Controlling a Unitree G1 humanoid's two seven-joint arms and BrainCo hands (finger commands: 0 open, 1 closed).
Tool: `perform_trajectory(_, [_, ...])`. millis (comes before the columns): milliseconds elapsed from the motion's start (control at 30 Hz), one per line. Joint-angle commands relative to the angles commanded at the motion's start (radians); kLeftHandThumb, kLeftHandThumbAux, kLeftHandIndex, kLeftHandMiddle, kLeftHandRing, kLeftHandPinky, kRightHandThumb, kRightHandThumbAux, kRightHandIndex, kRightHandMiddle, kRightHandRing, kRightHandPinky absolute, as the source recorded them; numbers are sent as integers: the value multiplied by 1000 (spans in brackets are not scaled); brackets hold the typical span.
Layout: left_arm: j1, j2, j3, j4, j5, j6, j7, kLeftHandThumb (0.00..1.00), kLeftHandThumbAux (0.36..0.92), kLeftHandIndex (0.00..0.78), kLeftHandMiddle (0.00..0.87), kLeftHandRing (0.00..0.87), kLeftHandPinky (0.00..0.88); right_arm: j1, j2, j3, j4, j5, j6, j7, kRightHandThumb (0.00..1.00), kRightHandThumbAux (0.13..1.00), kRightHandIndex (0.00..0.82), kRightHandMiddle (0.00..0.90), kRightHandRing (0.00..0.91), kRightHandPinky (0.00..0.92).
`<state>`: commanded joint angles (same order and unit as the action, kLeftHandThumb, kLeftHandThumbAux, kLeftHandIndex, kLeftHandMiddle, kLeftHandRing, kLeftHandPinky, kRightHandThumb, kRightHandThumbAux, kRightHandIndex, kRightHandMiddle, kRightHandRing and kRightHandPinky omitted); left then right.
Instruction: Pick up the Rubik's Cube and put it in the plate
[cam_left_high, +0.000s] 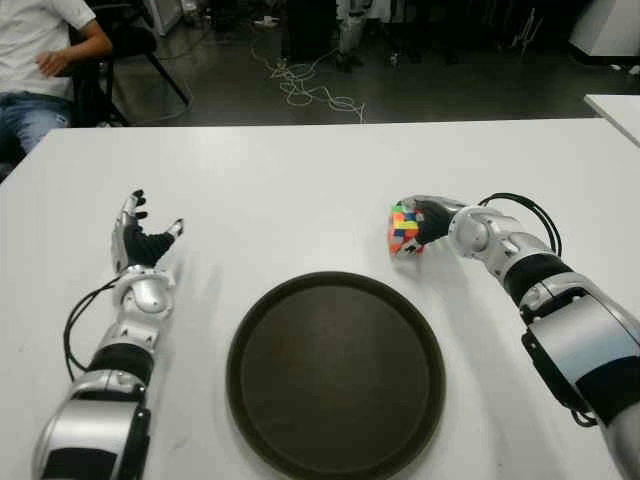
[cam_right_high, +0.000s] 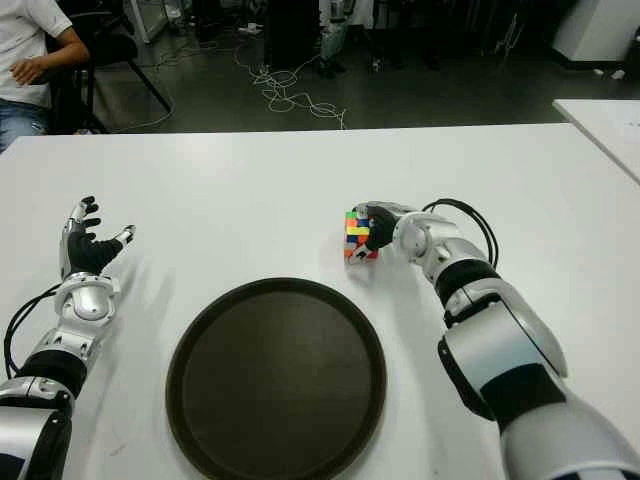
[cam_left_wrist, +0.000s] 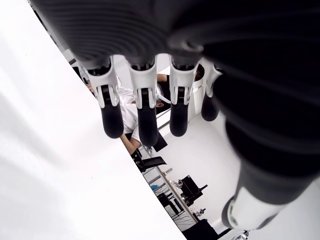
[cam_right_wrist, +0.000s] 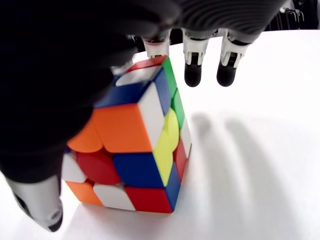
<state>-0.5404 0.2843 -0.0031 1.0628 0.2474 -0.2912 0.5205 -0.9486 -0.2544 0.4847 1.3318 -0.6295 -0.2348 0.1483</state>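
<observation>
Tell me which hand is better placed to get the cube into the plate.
Right. The right hand is already at the Rubik's Cube beside the plate; the left hand shows open, across the plate.

White table (cam_left_high: 300, 170), round dark plate (cam_left_high: 336, 374) near front, Rubik's Cube (cam_left_high: 404, 229) just behind it
</observation>
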Motion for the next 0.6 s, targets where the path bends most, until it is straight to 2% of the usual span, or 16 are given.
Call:
perform_trajectory(100, [1,0,0,-2,0,1,-2,222,748,102,161,155,162,2,-1,1,0,0,-1,-3,0,686,0,10,12,0])
perform_trajectory(300, [2,-1,1,-5,-2,-3,-3,227,753,108,177,183,215,3,3,6,1,-6,17,-10,0,673,0,15,18,0])
perform_trajectory(600, [0,-1,0,-1,1,2,3,219,752,107,179,186,213,2,9,17,3,-15,43,-8,0,690,0,15,16,0])
